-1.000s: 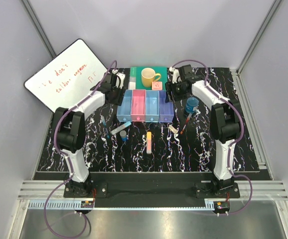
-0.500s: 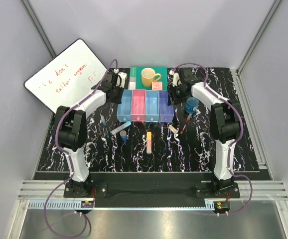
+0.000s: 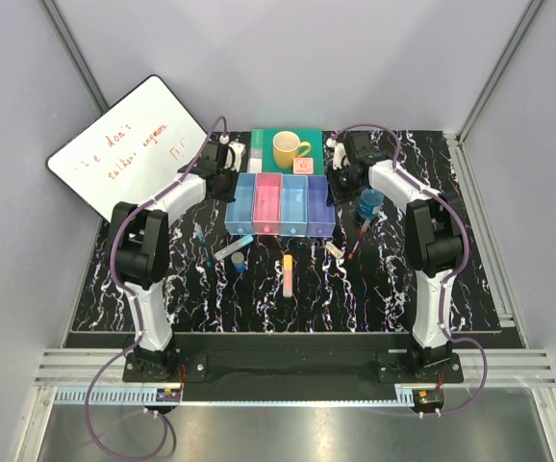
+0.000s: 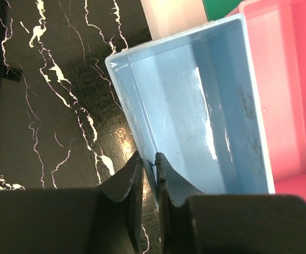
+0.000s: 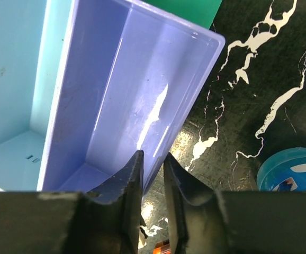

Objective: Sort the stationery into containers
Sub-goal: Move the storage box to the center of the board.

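Note:
The containers (image 3: 267, 204), a row of light blue, pink-red, light blue and purple bins, stand mid-table. My left gripper (image 3: 228, 179) (image 4: 149, 159) is shut on the left wall of the end light blue bin (image 4: 195, 106). My right gripper (image 3: 334, 181) (image 5: 153, 159) straddles the right wall of the purple bin (image 5: 116, 79); a gap remains at its outer finger. Loose stationery lies in front: a grey marker (image 3: 232, 247), an orange-yellow bar (image 3: 287, 273), a white eraser (image 3: 333, 248), a red pen (image 3: 357, 245) and a blue round bottle (image 3: 370, 202) (image 5: 293, 169).
A yellow mug (image 3: 288, 149) stands on a green book (image 3: 264, 140) with a pink cube (image 3: 303, 166) just behind the bins. A whiteboard (image 3: 129, 154) leans at the back left. Thin pens (image 3: 206, 245) lie left of the marker.
Both grippers have narrowed around the outer walls of the bin row, the left one down onto the wall. The left wrist has shifted slightly to the right, the right one slightly toward the front.

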Robot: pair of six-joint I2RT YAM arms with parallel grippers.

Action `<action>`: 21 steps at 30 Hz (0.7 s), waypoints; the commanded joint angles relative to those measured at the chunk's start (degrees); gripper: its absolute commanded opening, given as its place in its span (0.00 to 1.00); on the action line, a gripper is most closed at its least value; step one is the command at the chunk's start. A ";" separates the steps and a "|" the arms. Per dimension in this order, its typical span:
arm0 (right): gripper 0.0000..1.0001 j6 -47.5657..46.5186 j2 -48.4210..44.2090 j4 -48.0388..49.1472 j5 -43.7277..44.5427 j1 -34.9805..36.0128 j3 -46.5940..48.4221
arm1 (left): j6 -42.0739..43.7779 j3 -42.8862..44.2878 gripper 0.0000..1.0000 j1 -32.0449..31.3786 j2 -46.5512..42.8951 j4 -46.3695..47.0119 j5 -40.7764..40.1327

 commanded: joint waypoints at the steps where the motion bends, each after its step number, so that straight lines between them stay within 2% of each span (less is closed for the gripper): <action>1: 0.26 0.33 -1.59 1.72 -0.29 0.98 -0.16 | -0.81 2.60 0.05 -0.80 0.62 0.95 3.41; 3: 0.24 0.51 -1.77 1.63 -0.47 1.16 -0.25 | -0.73 2.60 0.00 -0.89 0.62 0.77 3.50; 21: 0.20 1.04 -4.32 1.54 -0.91 3.00 -3.85 | -0.55 -0.91 0.00 -2.91 -1.31 -3.09 8.33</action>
